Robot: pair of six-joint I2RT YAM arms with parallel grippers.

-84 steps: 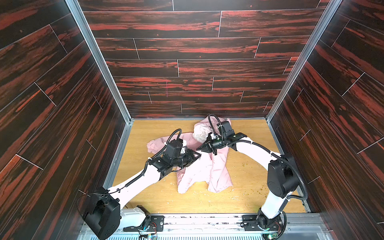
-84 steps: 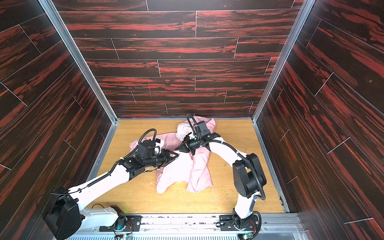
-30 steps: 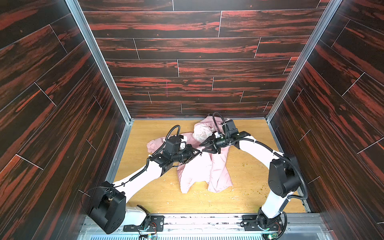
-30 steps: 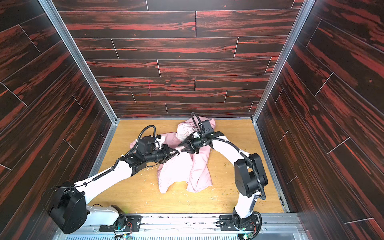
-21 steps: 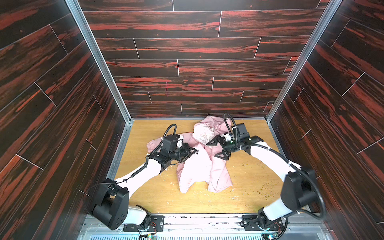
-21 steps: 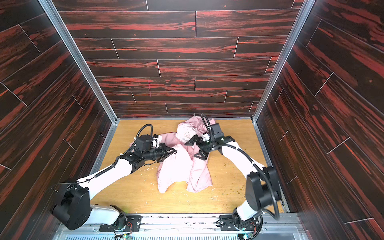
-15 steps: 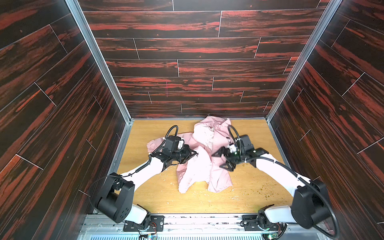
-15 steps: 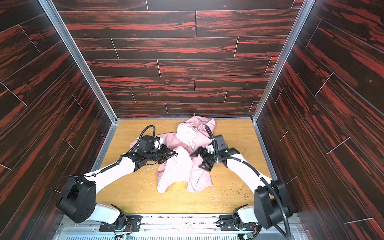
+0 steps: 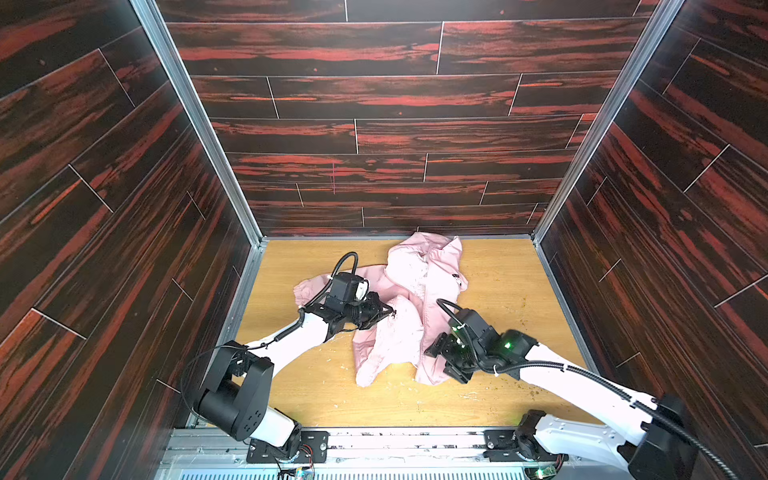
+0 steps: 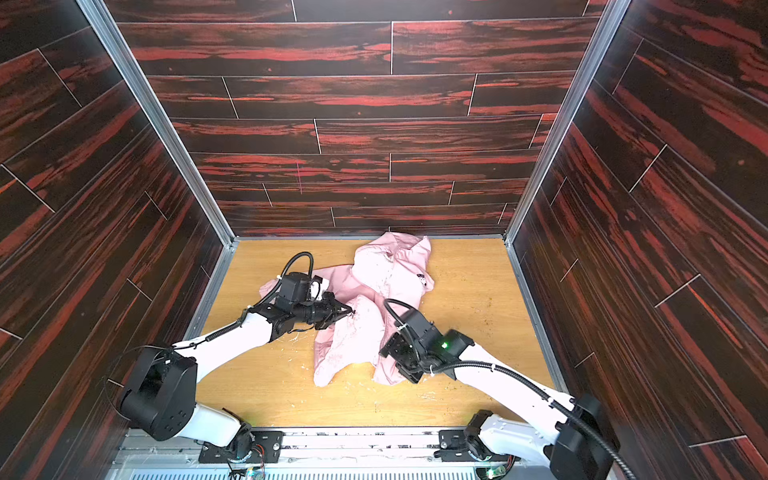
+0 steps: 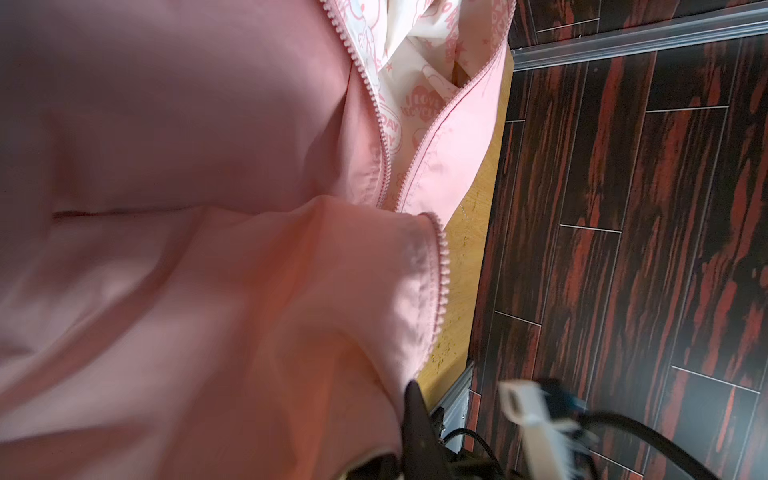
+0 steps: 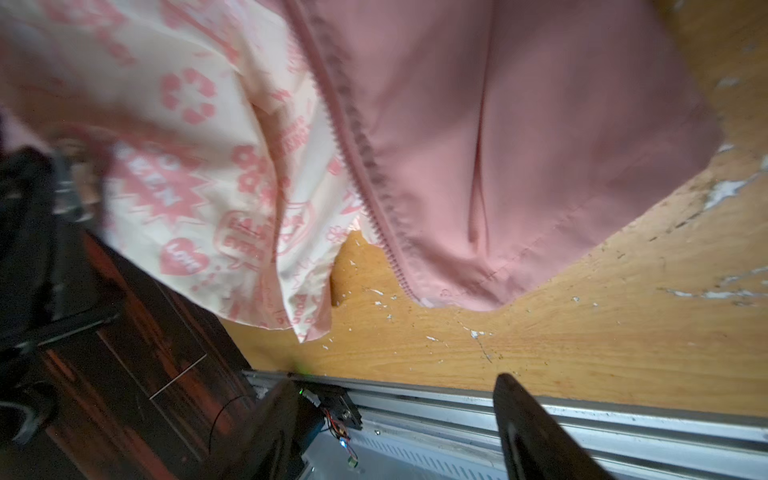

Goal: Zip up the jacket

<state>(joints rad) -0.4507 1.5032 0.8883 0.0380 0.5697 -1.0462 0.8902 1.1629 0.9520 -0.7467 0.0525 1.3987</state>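
**Pink jacket (image 9: 415,286) unzipped on the wooden table (image 9: 505,286)**

From my remote station I saw the jacket lying crumpled mid-table, collar toward the back wall (image 9: 395,137). Its zipper (image 11: 441,270) was undone, and the pale printed lining (image 12: 199,166) showed between the front panels. My left gripper (image 9: 390,311) was pinched together on the edge of the panel nearer it. My right gripper (image 9: 441,362) had its fingers (image 12: 524,419) spread apart with nothing between them, low by the hem of the other panel.

A robot lab cell: dark wood-print walls (image 9: 395,95), aluminium corner posts (image 9: 198,120), arms (image 9: 291,344) bolted to a base rail (image 9: 415,445).
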